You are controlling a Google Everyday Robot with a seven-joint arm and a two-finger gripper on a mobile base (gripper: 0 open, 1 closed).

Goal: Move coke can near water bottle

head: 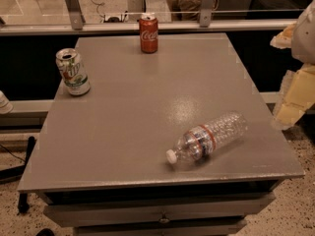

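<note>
Camera view: coke can (148,34) upright, well apart from tool (294,95) at right edge; tool state unclear.

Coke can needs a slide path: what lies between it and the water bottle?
Bare tabletop between coke can and water bottle, camera view; end effector at right edge.

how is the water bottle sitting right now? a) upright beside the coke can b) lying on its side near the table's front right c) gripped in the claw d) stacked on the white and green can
B: the water bottle lies on its side on the table, far from the upright coke can at the back edge, and the claw is off the table's right side, apart from the bottle.
</note>
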